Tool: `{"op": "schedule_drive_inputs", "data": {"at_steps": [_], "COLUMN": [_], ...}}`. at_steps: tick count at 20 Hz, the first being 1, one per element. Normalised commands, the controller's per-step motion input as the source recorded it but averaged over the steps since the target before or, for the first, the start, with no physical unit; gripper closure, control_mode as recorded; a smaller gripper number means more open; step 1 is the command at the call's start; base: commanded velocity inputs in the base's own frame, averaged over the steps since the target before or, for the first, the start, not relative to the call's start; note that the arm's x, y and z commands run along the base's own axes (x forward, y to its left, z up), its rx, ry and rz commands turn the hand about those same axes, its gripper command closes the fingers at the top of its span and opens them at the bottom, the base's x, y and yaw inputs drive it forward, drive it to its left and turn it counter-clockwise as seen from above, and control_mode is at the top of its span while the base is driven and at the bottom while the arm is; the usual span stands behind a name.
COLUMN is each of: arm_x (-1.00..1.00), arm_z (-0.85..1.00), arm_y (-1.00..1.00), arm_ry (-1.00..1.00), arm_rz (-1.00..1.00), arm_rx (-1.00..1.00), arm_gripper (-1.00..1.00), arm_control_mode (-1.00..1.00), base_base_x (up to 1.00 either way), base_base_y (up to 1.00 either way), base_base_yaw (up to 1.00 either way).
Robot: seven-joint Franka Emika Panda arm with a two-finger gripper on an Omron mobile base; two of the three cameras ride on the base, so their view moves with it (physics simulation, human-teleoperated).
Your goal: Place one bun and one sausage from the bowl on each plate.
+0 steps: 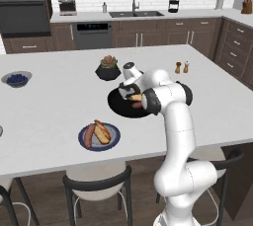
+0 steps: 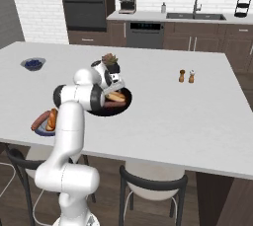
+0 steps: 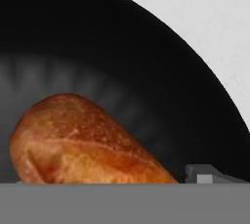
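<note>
We find the bun (image 3: 83, 140) lying in the black bowl (image 3: 146, 71), near the middle of the surface (image 1: 49, 101), with a sausage (image 2: 111, 104) beside it; the end effector (image 1: 131, 93) hangs just over the bun, jaws spread and empty, likely to straddle it; the blue-rimmed plate (image 1: 113, 138) by the near edge already carries its pair, so we judge this bun is meant for the other plate.

Berry bowl (image 1: 17, 78), succulent pot (image 1: 108, 68), salt and pepper shakers (image 1: 182, 67)
</note>
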Motion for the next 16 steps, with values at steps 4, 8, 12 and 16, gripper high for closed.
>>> {"op": "schedule_drive_inputs", "data": {"at_steps": [4,8,12,16], "arm_x": [-0.21,-0.23,-0.38,-0.49], "arm_z": [-0.23,-0.04,0.55,0.94], "arm_y": [0.0,0.0,0.0,0.0], "arm_ry": [0.02,0.0,-0.13,-0.16], "arm_rz": [0.0,0.0,0.0,0.0], "arm_rx": [0.0,0.0,0.0,0.02], "arm_gripper": [1.0,1.0,1.0,1.0], "arm_control_mode": [-1.0,-1.0,-1.0,-1.0], "base_base_x": [0.0,0.0,0.0,0.0], "base_base_y": [0.0,0.0,0.0,0.0], "base_base_yaw": [0.0,0.0,0.0,0.0]}}
